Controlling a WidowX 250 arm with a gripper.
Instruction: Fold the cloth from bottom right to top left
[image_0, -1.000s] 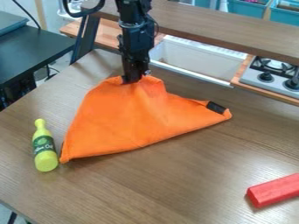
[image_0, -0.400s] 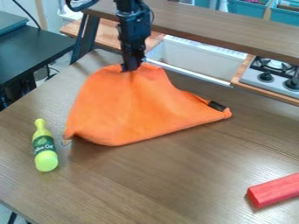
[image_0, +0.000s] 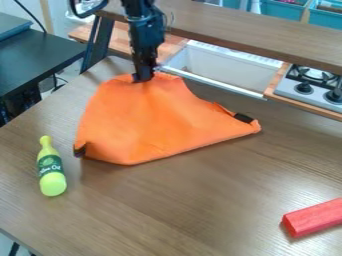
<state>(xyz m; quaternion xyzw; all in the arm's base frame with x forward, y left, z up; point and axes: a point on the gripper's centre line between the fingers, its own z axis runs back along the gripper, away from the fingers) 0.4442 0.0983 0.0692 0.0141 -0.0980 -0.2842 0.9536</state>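
Note:
At the upper middle of the camera view, the black gripper (image_0: 143, 78) hangs down, shut on the top edge of the orange cloth (image_0: 150, 120). The cloth's upper part is bunched and raised at the gripper, and its body slopes down toward the table. A black patch marks its right corner, and a small dark patch shows at its lower left corner. What lies beneath the cloth is hidden.
On the brown table (image_0: 180, 215), a yellow-green bottle (image_0: 51, 167) lies left of the cloth. A red block (image_0: 314, 217) is at the lower right. Behind stand a wooden shelf (image_0: 267, 37), a white sink (image_0: 224, 67) and a stove (image_0: 310, 87).
The gripper has shifted slightly left, holding the cloth. The cloth's lower edge has drawn upward, its lower left corner has come off the bottle's side, and the right corner has shifted slightly left.

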